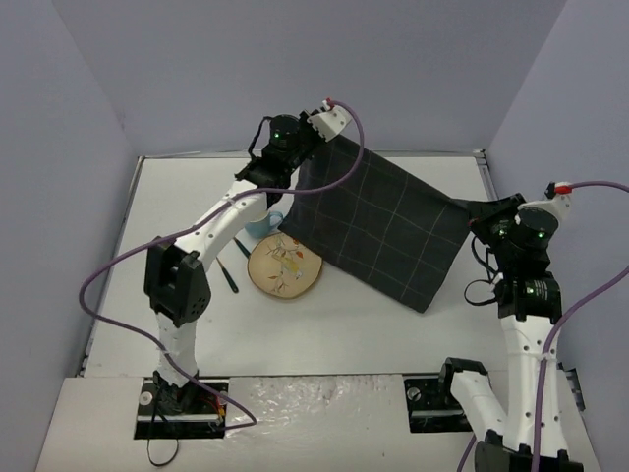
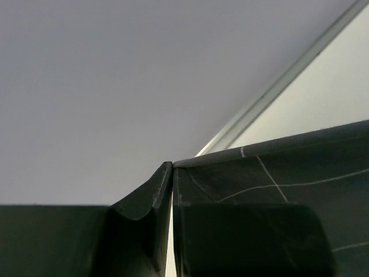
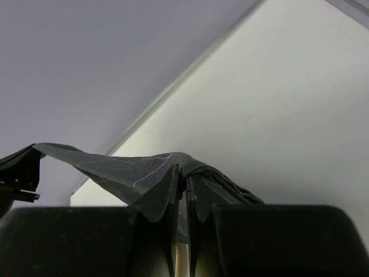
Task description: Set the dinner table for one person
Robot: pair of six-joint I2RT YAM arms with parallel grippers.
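Observation:
A dark grey checked cloth (image 1: 378, 221) hangs stretched in the air above the white dinner table (image 1: 177, 197), tilted down toward the front. My left gripper (image 1: 316, 149) is shut on its far left corner, and in the left wrist view that gripper (image 2: 172, 168) pinches the cloth's edge (image 2: 277, 190). My right gripper (image 1: 474, 218) is shut on the right corner; the right wrist view shows its jaws (image 3: 183, 173) closed on bunched cloth (image 3: 115, 167).
A round cream plate with a floral pattern (image 1: 283, 267) lies on the table, its right edge under the cloth. A blue cup (image 1: 265, 224) stands behind it, partly hidden by my left arm. A dark utensil (image 1: 228, 275) lies left of the plate. Purple walls enclose the table.

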